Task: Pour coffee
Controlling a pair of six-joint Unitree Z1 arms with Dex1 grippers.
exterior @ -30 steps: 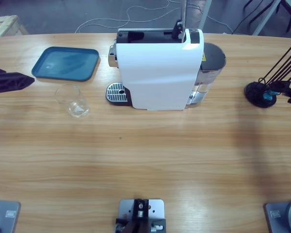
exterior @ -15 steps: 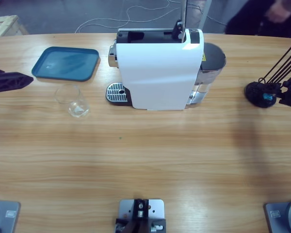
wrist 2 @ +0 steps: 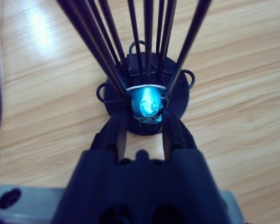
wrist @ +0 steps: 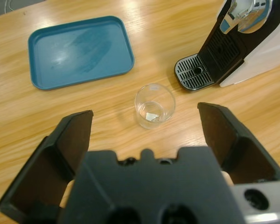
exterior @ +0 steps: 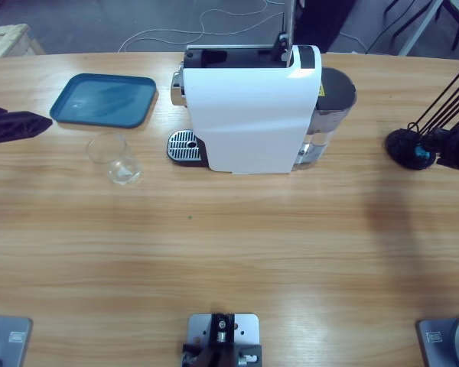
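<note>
The white coffee machine (exterior: 249, 111) stands at twelve o'clock on the table (exterior: 229, 252). The blue tray (exterior: 103, 100) lies at ten o'clock, the empty glass (exterior: 115, 158) (no coffee visible) beside it. The left gripper (wrist: 147, 119) gapes wide, holding nothing. The right gripper (wrist 2: 144, 123), at three o'clock, nearly closes around a blue capsule (wrist 2: 147, 102) in the black rack (exterior: 409, 145).

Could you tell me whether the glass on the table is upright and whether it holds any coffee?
Upright and empty: the glass stands on its base, mouth up, and its bottom shows clear.
</note>
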